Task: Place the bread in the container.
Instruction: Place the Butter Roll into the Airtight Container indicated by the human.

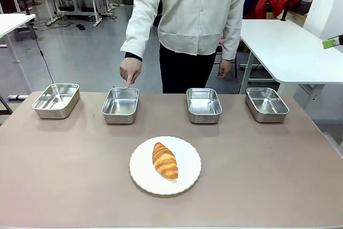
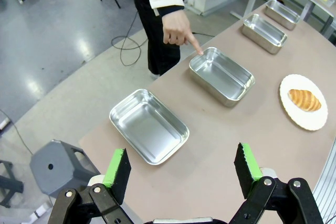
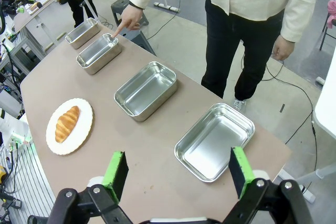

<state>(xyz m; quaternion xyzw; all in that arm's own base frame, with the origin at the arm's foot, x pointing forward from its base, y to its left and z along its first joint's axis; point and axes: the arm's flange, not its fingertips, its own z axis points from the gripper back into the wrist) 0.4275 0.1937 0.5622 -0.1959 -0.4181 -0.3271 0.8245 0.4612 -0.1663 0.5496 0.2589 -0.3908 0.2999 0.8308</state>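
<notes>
Table (image 1: 64,186): four alike pans (image 1: 203,104) risk misplacing bread (image 1: 165,160); hand (image 1: 130,71) marks the container (image 1: 120,105). Left gripper (image 2: 182,163), right gripper (image 3: 177,166): fingers apart.

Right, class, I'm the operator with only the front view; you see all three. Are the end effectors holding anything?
Observer: No. The left end effector is open and empty, near the leftmost container.
Operator: And the right one?
Observer: The right end effector is open too, near the rightmost container.
Operator: Anything on the floor nearby?
Observer: A grey stool stands by the left end of the table.
</notes>
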